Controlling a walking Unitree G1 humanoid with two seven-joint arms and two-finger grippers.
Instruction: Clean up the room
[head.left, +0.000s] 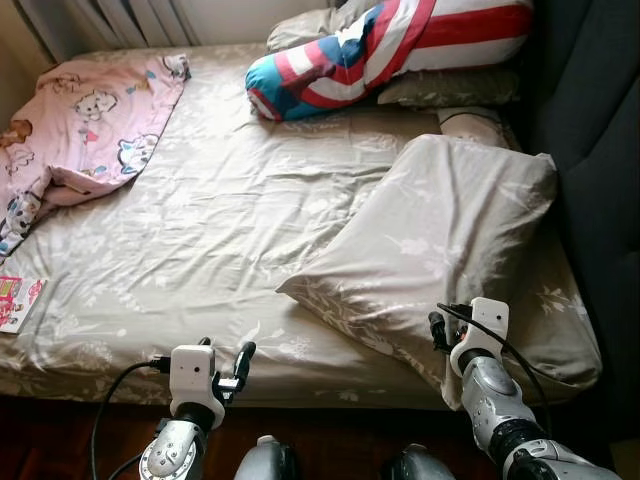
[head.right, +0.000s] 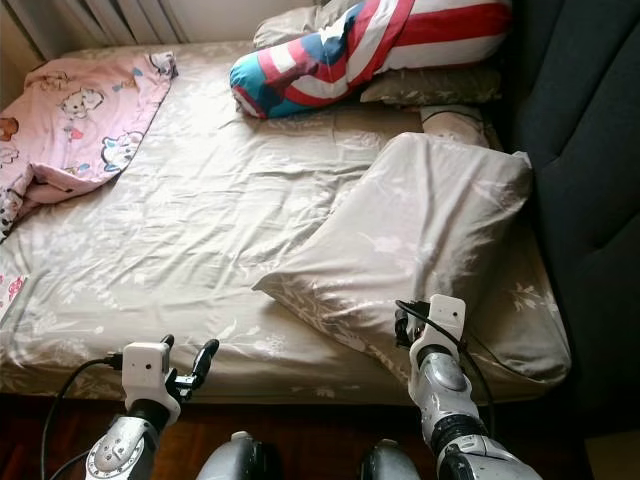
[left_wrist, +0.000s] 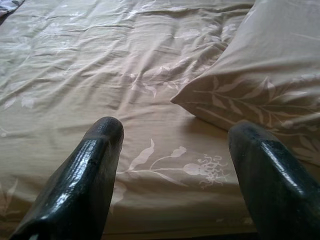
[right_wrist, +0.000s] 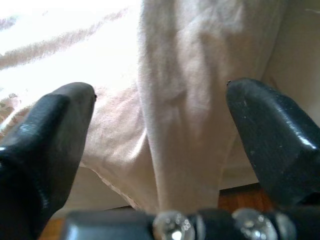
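Progress: early, bed (head.left: 230, 220) unmade | grey pillow (head.left: 450, 230) askew centre-right, pink blanket (head.left: 90, 120) bunched upper left | left gripper (left_wrist: 172, 165) wide, empty | right gripper (right_wrist: 160, 135) wide at pillow's edge

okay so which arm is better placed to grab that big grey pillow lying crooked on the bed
Right, I'd say. The right end effector is open with a fold of the grey pillow between its fingers, at the pillow's near edge. The left end effector is open over bare sheet, the pillow's corner off to one side.
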